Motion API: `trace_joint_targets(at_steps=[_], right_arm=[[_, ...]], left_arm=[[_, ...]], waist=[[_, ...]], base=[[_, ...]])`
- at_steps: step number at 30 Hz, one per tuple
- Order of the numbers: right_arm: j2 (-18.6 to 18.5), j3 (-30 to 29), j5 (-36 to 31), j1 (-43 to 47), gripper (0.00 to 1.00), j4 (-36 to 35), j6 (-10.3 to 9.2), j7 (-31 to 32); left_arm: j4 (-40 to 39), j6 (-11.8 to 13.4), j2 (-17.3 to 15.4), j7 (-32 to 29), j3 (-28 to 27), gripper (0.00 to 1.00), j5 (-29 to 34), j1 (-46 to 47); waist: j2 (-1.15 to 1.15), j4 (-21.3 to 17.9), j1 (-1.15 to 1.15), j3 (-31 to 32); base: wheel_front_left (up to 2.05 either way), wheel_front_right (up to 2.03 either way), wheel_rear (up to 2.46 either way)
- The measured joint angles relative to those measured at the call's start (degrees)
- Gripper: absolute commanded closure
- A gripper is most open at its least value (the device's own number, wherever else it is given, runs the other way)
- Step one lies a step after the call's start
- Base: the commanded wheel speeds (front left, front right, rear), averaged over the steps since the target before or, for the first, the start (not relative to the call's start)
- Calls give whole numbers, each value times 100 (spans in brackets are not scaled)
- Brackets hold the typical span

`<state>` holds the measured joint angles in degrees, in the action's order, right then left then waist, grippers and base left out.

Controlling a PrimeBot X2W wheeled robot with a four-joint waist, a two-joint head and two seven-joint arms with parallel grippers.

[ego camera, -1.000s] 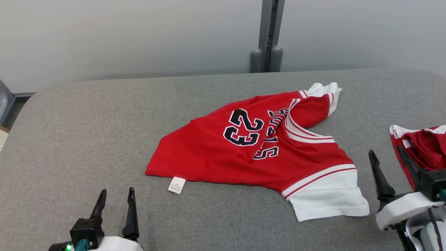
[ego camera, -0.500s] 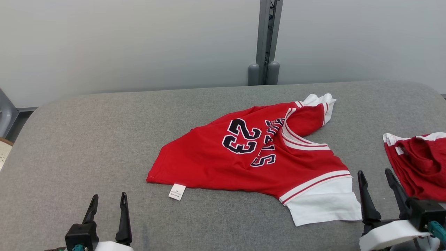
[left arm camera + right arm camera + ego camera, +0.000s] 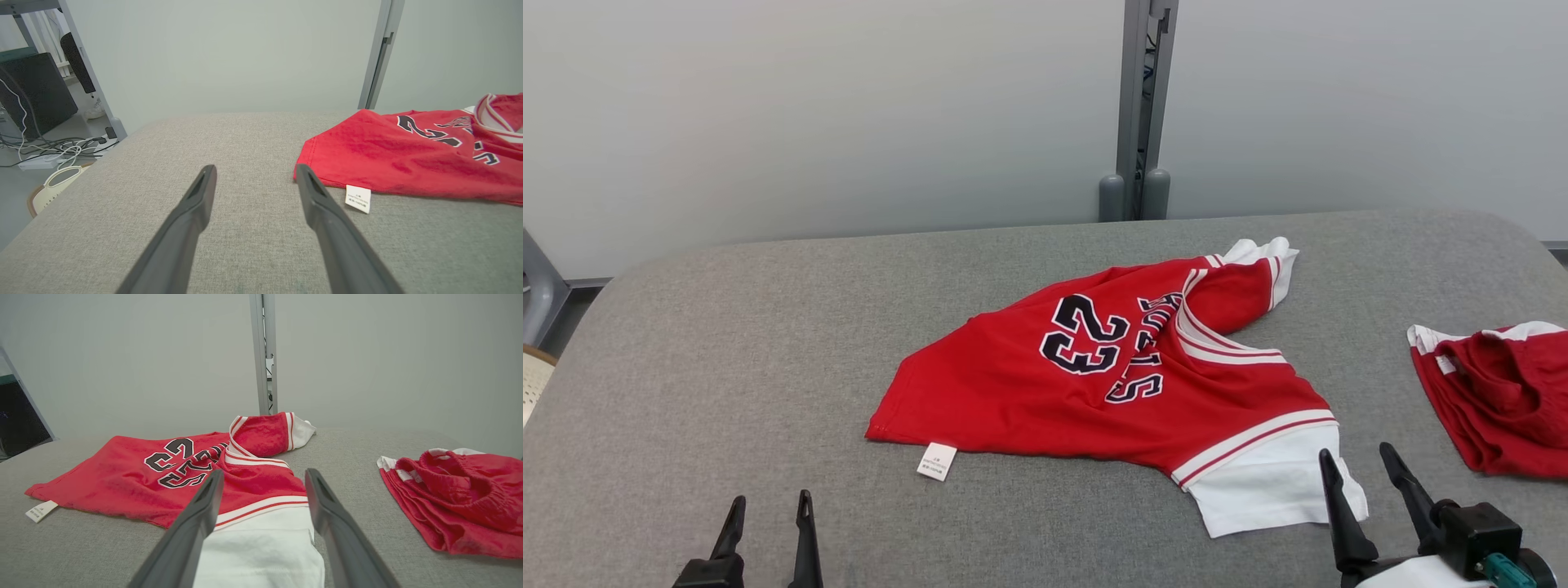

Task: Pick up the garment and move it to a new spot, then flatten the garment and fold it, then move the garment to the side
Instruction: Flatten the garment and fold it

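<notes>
Head view shows the jersey [image 3: 1111, 384] rumpled mid-table [image 3: 727, 327], ungrasped. The left gripper [image 3: 770, 500] and right gripper [image 3: 1356, 453] are spread and empty. Pickup looks pending; the right should pinch the sleeve [image 3: 1274, 490].

The head camera is looking forward and down from behind the left gripper [image 3: 770, 498] and right gripper [image 3: 1354, 451], taking in the table [image 3: 686, 343]. Each wrist camera is riding low, looking along its own fingers [image 3: 192, 212]: the left is facing the jersey's [image 3: 408, 159] hem corner, the right its sleeve [image 3: 261, 539]. All three are sharing the jersey; head and right, the shorts [image 3: 457, 490] too.
</notes>
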<state>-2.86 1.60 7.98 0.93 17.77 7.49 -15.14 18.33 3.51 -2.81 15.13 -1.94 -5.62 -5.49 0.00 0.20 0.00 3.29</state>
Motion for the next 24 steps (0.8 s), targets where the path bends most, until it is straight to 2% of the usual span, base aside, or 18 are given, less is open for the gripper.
trace_joint_targets(at_steps=[12,24], right_arm=[[5,77,49,-12,0,66,0,0],[7,-209,-23,-255,0,552,0,0]], left_arm=[[-49,-20,1,0,114,0,-90,-12],[136,-153,1,0,231,0,-341,705]], waist=[[0,51,0,-145],[0,-117,0,-925]], base=[[0,0,0],[0,0,0]])
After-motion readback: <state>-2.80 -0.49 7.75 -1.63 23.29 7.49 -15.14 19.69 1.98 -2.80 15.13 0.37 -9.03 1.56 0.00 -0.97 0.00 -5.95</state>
